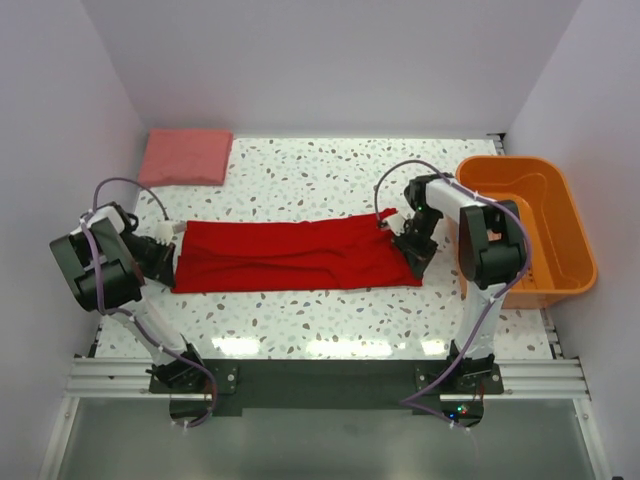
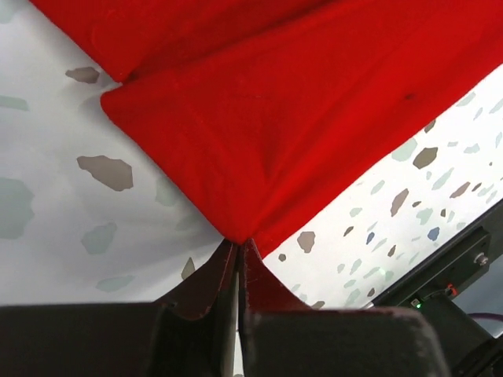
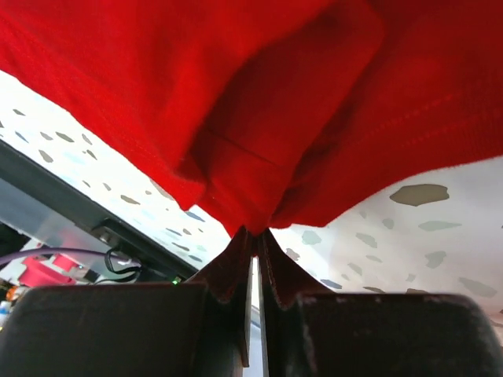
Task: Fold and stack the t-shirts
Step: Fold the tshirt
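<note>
Terrazzo worktop (image 1: 330,170), pale with dark speckles, walled on 3 sides.

Red t-shirt (image 1: 290,255) lies flat as 1 long band, already folded lengthwise. Its long axis runs straight from the left tool (image 1: 172,243) to the right tool (image 1: 402,240), so it spans the gap between the 2. Each arm is nearest to its own end, neither favoured.

Orange basket (image 1: 560,290) sits just outboard of the right tool, behind that arm's forearm. Tight on that side.

Salmon-pink t-shirt (image 1: 185,157) is folded small, beyond and roughly in line with the left tool, apart from the red one.

Left tool (image 2: 238,251): jaws closed to a slit, pinching a corner point of red cloth, fabric fanning away from it. Right tool (image 3: 255,236): same, nipped on a bunched hem fold at the other end.

Judgement: the next fold is crosswise, 1 end carried along the long axis toward the other tool. There is open room inward and beyond the band. The near strip toward the rail is narrower. Risk is the pinched corner slipping, or the right arm's elbow meeting the basket.
</note>
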You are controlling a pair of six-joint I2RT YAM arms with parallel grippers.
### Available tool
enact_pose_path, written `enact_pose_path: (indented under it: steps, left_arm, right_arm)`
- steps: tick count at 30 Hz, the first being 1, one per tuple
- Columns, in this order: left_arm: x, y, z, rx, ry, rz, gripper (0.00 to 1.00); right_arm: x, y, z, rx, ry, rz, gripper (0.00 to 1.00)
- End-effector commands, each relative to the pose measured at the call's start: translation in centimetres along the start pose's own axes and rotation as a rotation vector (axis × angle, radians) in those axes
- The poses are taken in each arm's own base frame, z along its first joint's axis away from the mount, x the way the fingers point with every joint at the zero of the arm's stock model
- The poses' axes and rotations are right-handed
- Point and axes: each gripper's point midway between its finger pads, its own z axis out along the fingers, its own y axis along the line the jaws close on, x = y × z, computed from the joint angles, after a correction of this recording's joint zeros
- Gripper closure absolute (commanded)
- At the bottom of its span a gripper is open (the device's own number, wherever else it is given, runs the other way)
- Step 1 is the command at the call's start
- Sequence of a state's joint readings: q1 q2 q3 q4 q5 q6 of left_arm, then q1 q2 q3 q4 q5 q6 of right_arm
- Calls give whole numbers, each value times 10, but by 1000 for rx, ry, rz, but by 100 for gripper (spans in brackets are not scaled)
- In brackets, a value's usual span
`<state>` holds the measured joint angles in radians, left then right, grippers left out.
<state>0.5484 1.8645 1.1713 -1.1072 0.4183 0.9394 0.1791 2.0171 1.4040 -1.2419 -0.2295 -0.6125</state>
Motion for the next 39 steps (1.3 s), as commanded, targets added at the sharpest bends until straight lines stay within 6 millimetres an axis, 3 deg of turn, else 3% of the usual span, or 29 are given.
enact_pose_path:
  steps: [1, 2, 3, 4, 6, 10, 13, 14, 16, 17, 18, 19, 20, 21, 22, 25, 26, 28, 29, 33, 39]
  left_arm:
    - [-18, 15, -10, -93, -85, 76, 91]
    - [-24, 17, -14, -99, -104, 84, 87]
    - [-29, 19, -19, -107, -118, 92, 77]
    - [-35, 16, -24, -96, -140, 92, 72]
    - [-55, 17, -48, -123, -208, 151, 65]
    - [-108, -20, -96, -101, -440, 353, 49]
    - [-140, -66, -107, -71, -545, 581, 47]
    - [-148, -95, -96, -33, -555, 670, 47]
    - [-168, -129, -87, 4, -628, 809, 47]
    - [-168, -162, -59, 94, -608, 832, 47]
    - [-189, -178, -62, 44, -682, 949, 47]
    - [-194, -195, -53, 50, -695, 991, 47]
    - [-183, -237, -25, 142, -668, 1025, 47]
    - [-184, -255, -14, 156, -674, 1076, 47]
    - [-183, -284, 11, 170, -676, 1150, 47]
    - [-187, -324, 33, 140, -734, 1313, 45]
    - [-171, -344, 52, 186, -709, 1377, 45]
    - [-173, -361, 69, 172, -725, 1438, 45]
    - [-163, -375, 86, 209, -696, 1468, 45]
    - [-161, -401, 108, 240, -697, 1535, 46]
    - [-164, -404, 120, 243, -676, 1554, 46]
  right_arm:
    - [-10, 3, -19, 51, -64, 7, 90]
    - [-16, 0, -27, 73, -89, 7, 86]
    - [-16, 0, -31, 74, -91, 10, 71]
    - [-17, 1, -36, 75, -94, 9, 64]
    - [-18, 3, -50, 84, -112, 15, 57]
    - [-25, 15, -75, 74, -200, 10, 56]
    - [-37, 35, -84, -11, -276, 30, 57]
    - [-40, 40, -82, -46, -286, 42, 58]
    - [-45, 48, -75, -115, -291, 72, 58]
    - [-43, 49, -69, -133, -278, 84, 59]
    - [-45, 48, -65, -137, -282, 96, 59]
    - [-46, 48, -60, -149, -283, 106, 59]
    - [-48, 46, -54, -154, -283, 112, 58]
    - [-49, 46, -51, -158, -280, 118, 58]
    - [-50, 44, -48, -161, -274, 134, 57]
    - [-52, 38, -42, -147, -267, 151, 57]
    - [-52, 36, -39, -147, -257, 160, 57]
    - [-48, 38, -35, -162, -233, 171, 58]
    - [-46, 39, -32, -171, -220, 180, 59]
    - [-39, 40, -19, -186, -186, 209, 60]
    - [-38, 28, -3, -140, -170, 240, 60]
